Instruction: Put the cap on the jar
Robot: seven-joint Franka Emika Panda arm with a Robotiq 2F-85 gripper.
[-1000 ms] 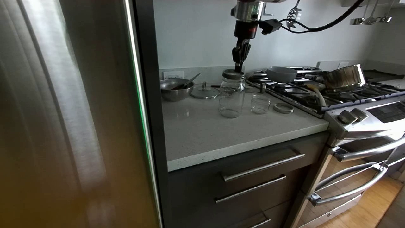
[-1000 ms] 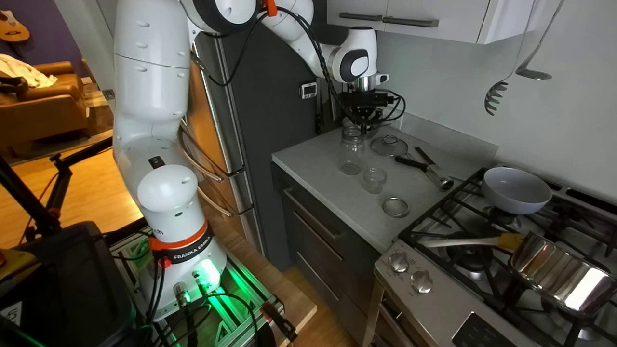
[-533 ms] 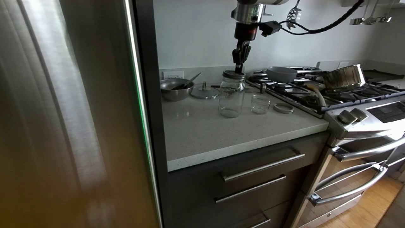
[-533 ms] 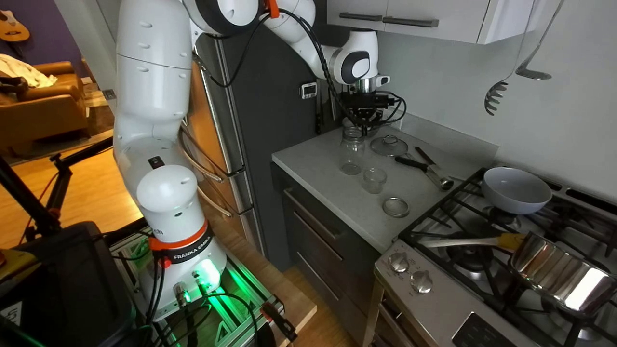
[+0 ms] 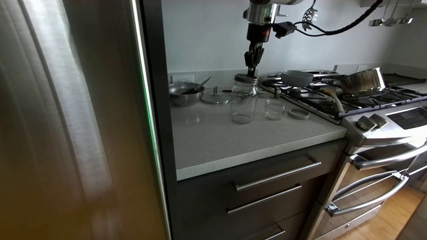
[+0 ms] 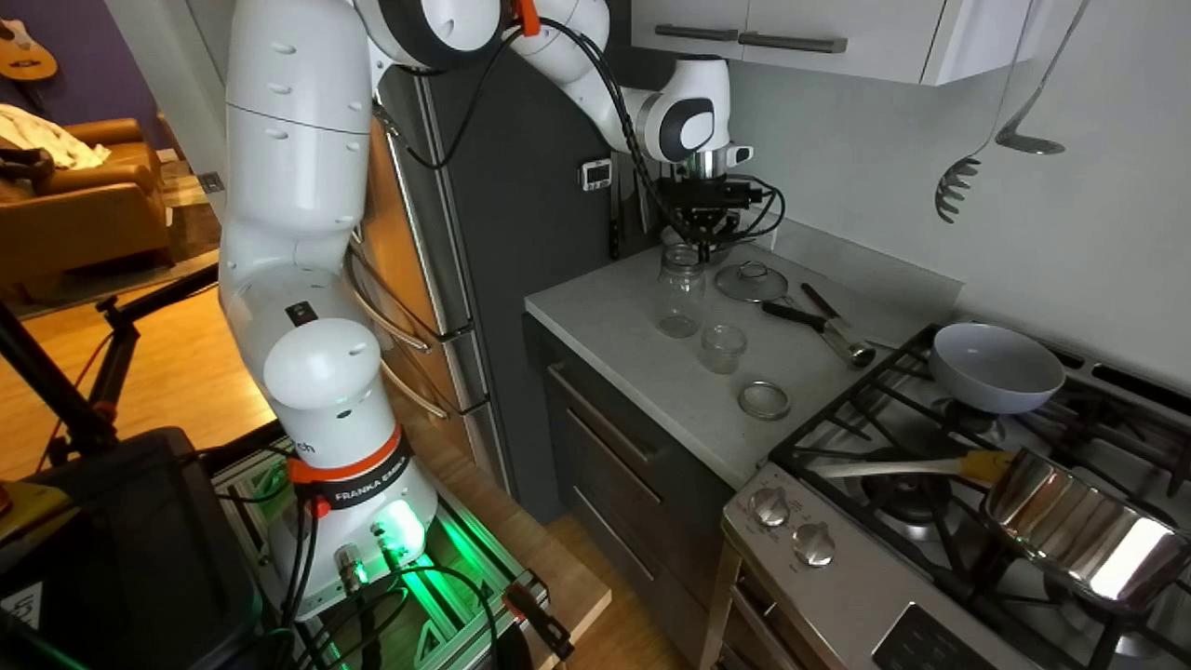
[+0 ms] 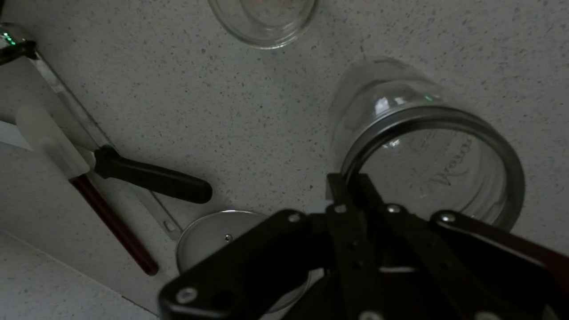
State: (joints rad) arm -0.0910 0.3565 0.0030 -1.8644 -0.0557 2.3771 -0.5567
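Note:
The jar (image 5: 243, 106) is tall clear glass and stands upright on the counter in both exterior views. It shows from above in the wrist view (image 7: 382, 91). The cap (image 7: 426, 116) is a dark metal ring with a see-through centre. It lies over the jar's mouth, and in an exterior view the cap (image 5: 246, 78) looks nearly level at the jar's top. I cannot tell whether it sits flush. My gripper (image 7: 351, 178) is shut on the cap's rim, one finger outside and one inside the ring. The gripper (image 5: 251, 72) points down above the jar's edge.
A short glass tumbler (image 5: 274, 110) and a loose metal ring (image 5: 299, 117) stand beside the jar. A metal bowl (image 5: 186, 100), a glass pot lid (image 6: 750, 281) and utensils (image 6: 805, 318) lie behind. The refrigerator (image 5: 83, 133) and stove (image 6: 893, 521) flank the counter.
My gripper and the cap have come down very slightly onto the jar's top since one second ago. Over the last half second almost nothing has moved. The jar stays in place.

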